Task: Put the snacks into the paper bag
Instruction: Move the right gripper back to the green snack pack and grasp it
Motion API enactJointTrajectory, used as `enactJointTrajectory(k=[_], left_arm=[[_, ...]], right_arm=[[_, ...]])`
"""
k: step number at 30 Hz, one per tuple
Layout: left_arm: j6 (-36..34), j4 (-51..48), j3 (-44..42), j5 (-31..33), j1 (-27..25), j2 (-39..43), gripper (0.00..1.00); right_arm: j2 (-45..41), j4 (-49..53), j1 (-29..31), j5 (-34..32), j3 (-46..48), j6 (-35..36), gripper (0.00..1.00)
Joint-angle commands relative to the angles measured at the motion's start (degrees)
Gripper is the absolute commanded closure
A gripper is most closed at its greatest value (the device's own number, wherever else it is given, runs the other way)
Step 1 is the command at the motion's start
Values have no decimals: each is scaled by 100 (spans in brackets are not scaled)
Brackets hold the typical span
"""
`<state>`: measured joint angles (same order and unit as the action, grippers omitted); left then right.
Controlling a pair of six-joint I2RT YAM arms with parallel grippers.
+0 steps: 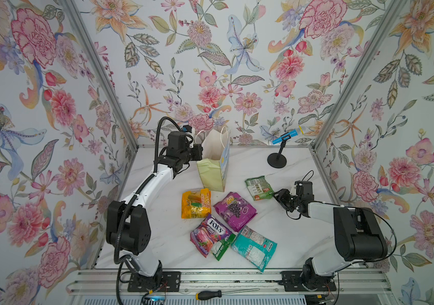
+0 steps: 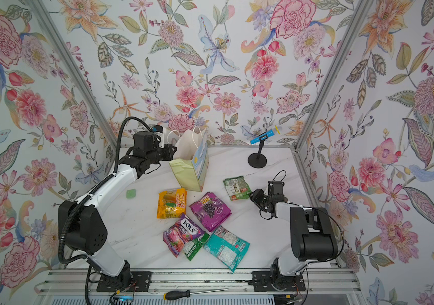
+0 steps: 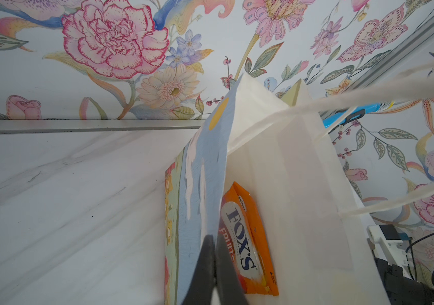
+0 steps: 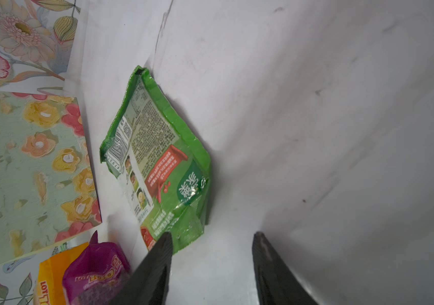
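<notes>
The paper bag (image 1: 212, 171) (image 2: 187, 171) stands upright at the back of the table. My left gripper (image 1: 200, 155) (image 3: 214, 237) is shut on the rim of its blue printed wall (image 3: 205, 171). An orange FOX'S packet (image 3: 247, 237) lies inside the bag. My right gripper (image 1: 276, 196) (image 4: 212, 235) hangs open just above the table, one finger at the corner of a green packet (image 1: 259, 188) (image 4: 157, 163). In front of the bag lie the orange-yellow (image 1: 196, 203), purple grape (image 1: 234, 211), purple-red FOX'S (image 1: 209, 235), second green (image 1: 222, 247) and teal (image 1: 254, 248) snacks.
A blue microphone on a black stand (image 1: 279, 155) is at the back right. A small green piece (image 2: 130, 193) lies beside the left arm. A screwdriver (image 1: 210, 294) rests on the front rail. Floral walls close in three sides.
</notes>
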<state>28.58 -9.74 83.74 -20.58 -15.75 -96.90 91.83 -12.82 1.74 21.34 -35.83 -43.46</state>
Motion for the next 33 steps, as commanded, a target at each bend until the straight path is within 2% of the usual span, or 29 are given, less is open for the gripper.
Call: enactJointTrajectory(k=[1, 9, 13, 16, 21, 28, 33], left_arm=[[78, 13, -104, 46, 27, 193, 100], [80, -11, -77, 51, 23, 198, 100], [90, -33, -69, 67, 28, 227, 100], [76, -36, -85, 70, 26, 233, 100], [94, -36, -104, 98, 28, 269, 100], [66, -73, -94, 106, 29, 250, 100], [61, -81, -60, 113, 27, 234, 100]], right_arm=[[212, -393, -7, 89, -28, -179, 49], [698, -772, 89, 194, -196, -360, 51], [886, -917, 147, 212, -278, -452, 55], [1029, -993, 195, 238, -377, -452, 66], [1027, -1220, 229, 190, -398, -516, 99], [334, -1229, 313, -7, -361, -396, 100], [-521, -560, 529, -296, -668, -12, 100]])
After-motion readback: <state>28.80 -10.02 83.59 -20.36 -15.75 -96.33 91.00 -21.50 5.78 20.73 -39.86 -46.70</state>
